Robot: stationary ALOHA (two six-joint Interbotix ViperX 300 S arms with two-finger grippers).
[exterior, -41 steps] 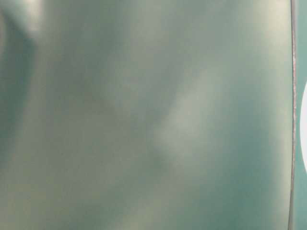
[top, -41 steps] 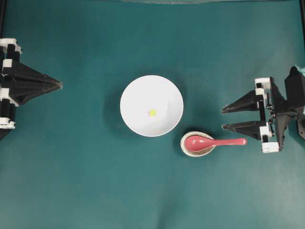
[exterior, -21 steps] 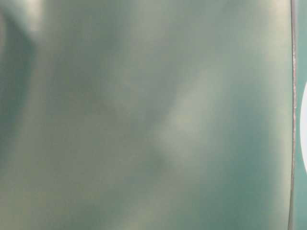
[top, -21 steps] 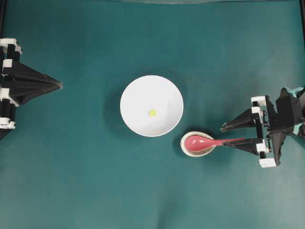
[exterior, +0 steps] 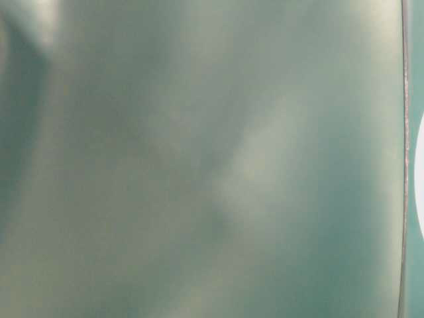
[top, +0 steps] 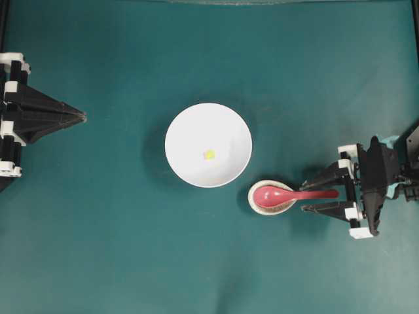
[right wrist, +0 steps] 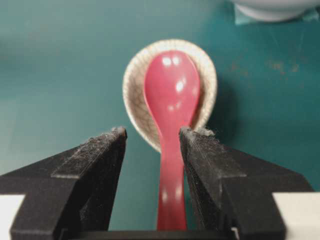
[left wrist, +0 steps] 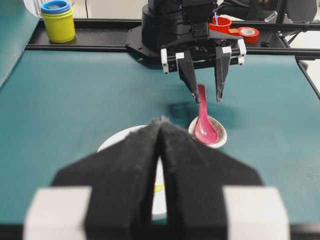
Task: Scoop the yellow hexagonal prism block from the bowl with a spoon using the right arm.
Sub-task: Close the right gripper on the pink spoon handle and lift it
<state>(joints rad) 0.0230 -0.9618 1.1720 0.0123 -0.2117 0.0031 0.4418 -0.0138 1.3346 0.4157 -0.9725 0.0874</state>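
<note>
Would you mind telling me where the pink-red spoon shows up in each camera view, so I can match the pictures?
Overhead: the spoon lies right of centre, scoop in the speckled dish, handle between the right gripper's open jaws.
Table-level: not in it.
Left wrist: spoon upper centre.
Right wrist: spoon dead centre.
Shared landmark: the speckled dish.

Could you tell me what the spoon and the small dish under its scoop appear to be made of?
The spoon looks like glossy pink-red plastic or glazed ceramic: bright highlights sit on its scoop, and the look alone cannot settle which. The small dish looks like glazed ceramic, beige with a fine crackle pattern across its inner wall.
</note>
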